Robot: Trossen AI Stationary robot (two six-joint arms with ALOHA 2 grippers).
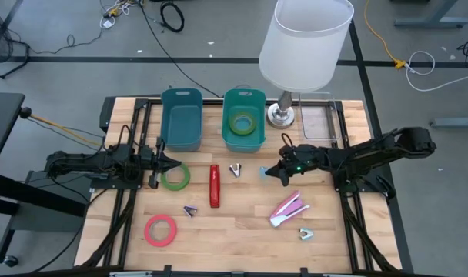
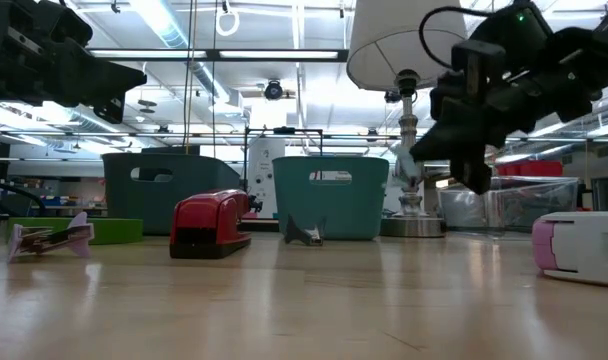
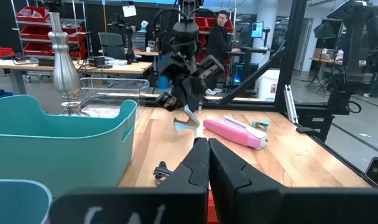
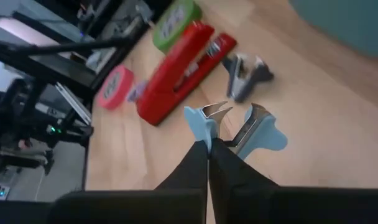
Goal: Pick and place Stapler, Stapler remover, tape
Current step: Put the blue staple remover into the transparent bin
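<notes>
Count: two staplers, red (image 1: 214, 185) and pink (image 1: 289, 208). Four removers: grey (image 1: 235, 168), purple (image 1: 190, 210), light blue (image 1: 264, 172), mint (image 1: 305, 234). Three tape rolls: green (image 1: 175, 176), red (image 1: 161, 230), one inside a bin (image 1: 242, 121). Two teal bins (image 1: 181, 117) (image 1: 259, 138). One lamp (image 1: 305, 42). One clear tray (image 1: 319, 121).

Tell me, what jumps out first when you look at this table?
Probably the big white lamp standing at the far edge, beside two teal bins, one with a roll of tape in it. Mid-table lies a bright red stapler. Just right of it, the right gripper is shut on a light blue staple remover.
</notes>
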